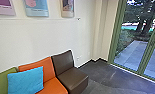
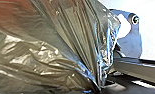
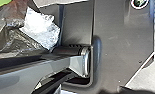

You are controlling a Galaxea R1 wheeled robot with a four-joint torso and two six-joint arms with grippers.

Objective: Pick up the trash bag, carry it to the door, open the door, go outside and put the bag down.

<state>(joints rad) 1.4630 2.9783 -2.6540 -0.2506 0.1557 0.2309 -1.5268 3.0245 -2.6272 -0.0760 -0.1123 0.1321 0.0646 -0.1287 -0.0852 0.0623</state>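
The trash bag (image 2: 68, 47), pleated close beside my left gripper, could slip if too little film is caught, or swing and snag the green frame (image 1: 116, 30) ahead, and I can't tell whether either gripper is clenched.

Head view: posters (image 1: 36, 12) cut by top edge, print blurred; green seat (image 1: 0, 81) cut at lower left, partly behind blue cushion (image 1: 25, 81). Left wrist view: trash bag (image 2: 43, 50) cut off.
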